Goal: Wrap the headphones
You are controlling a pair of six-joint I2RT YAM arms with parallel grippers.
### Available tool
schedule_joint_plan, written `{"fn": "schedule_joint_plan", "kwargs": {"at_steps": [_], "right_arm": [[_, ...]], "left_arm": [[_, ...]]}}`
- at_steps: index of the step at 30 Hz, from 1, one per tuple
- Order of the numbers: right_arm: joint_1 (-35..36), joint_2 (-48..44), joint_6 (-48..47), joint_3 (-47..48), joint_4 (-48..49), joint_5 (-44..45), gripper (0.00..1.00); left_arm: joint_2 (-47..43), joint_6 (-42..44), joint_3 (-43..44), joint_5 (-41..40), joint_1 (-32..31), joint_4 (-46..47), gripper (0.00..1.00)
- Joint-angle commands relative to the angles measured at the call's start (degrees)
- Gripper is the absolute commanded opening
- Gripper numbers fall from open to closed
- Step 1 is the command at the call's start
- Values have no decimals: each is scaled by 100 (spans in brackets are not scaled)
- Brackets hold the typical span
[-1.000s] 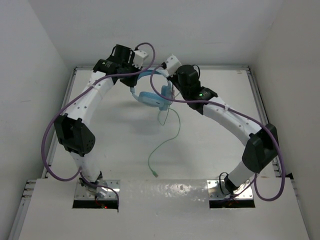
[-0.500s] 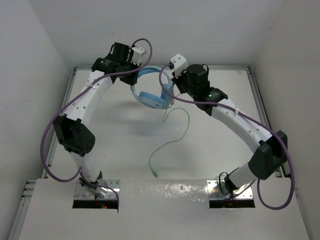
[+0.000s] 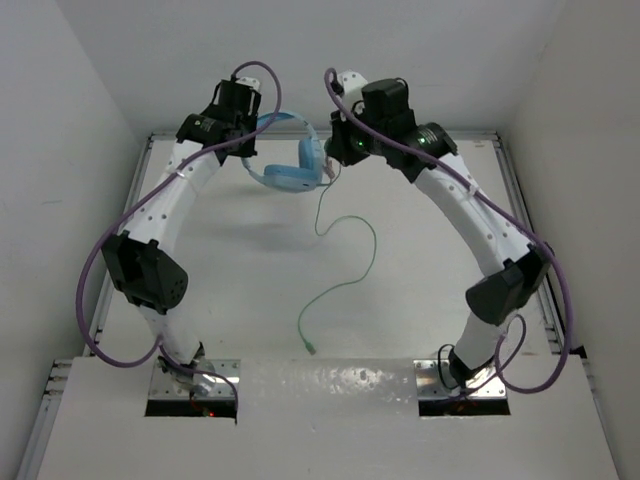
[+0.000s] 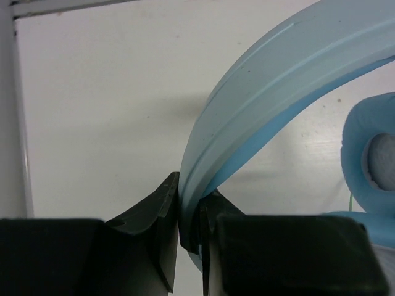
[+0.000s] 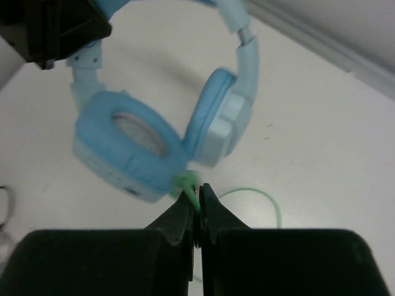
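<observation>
Plastic headphones [image 3: 290,178] look light, stiff; left fingers [image 4: 162,209] clamp the headband [image 4: 265,68]. Right fingers [image 5: 179,220] pinch the limp cable [image 5: 187,184] at its root.

headphones [image 5: 126,151]: light blue | cable [image 3: 300,325]: pale green | right fingers [image 5: 176,225]: black

Light blue over-ear headphones [image 3: 288,172] hang above the far end of the surface [image 3: 430,260] – headband arched upward, padded cups close together – with the pale green cable [image 3: 345,285] trailing onto it.
</observation>
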Motion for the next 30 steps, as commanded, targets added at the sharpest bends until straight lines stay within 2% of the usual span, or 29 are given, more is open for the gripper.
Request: {"fn": "schedule_joint_plan", "kwargs": {"at_steps": [1, 2, 3, 5, 6, 7, 8, 9, 12, 15, 19, 21, 23, 24, 26, 29, 30], "right_arm": [[-26, 701, 1210, 1080, -1127, -1409, 0], [-43, 808, 1421, 1170, -1085, -1716, 0], [-35, 888, 2015, 1206, -954, -2198, 0], [-35, 915, 2755, 961, -34, -2518, 0], [-35, 863, 3586, 768, 397, -2745, 0], [-35, 784, 4046, 262, 1550, -2843, 0], [-35, 583, 4460, -13, 2257, -2940, 0], [-26, 503, 5204, -303, 3517, -3011, 0], [62, 344, 5957, -999, 4984, -2819, 2], [246, 379, 5932, -1246, 5182, -2283, 2], [335, 458, 5923, -1615, 5271, -1624, 10], [343, 484, 5697, -1615, 5095, -1237, 21], [370, 519, 5450, -1467, 4990, -1122, 28], [387, 589, 5187, -1214, 4702, -1070, 37], [396, 686, 4836, -931, 4349, -981, 40], [379, 941, 4431, -176, 3129, -727, 48], [378, 1037, 4359, 296, 2360, -596, 57]], "left_arm": [[-338, -692, 9, -1028, 49, 137, 0], [-382, -858, -8, -1150, 49, 111, 0], [-408, -1138, -69, -1177, 49, 110, 0], [-496, -1403, -166, -1204, 49, 180, 0], [-523, -1501, -254, -1213, 49, 189, 0], [-531, -1615, -289, -1256, 49, 190, 0], [-549, -1703, -316, -1274, 49, 163, 0], [-540, -1791, -342, -1257, 49, 163, 0], [-540, -1958, -386, -1099, 49, 207, 0], [-497, -2063, -360, -775, 49, 260, 0], [-409, -2117, -255, 50, 49, 277, 0], [-391, -2161, -290, 271, 49, 286, 0], [-365, -2187, -368, 762, 66, 312, 0], [-347, -2213, -412, 1182, 92, 365, 0], [-312, -2344, -500, 1554, 101, 418, 0], [-198, -2599, -676, 2178, 128, 497, 0], [-163, -2679, -737, 2301, 145, 515, 0]]}}
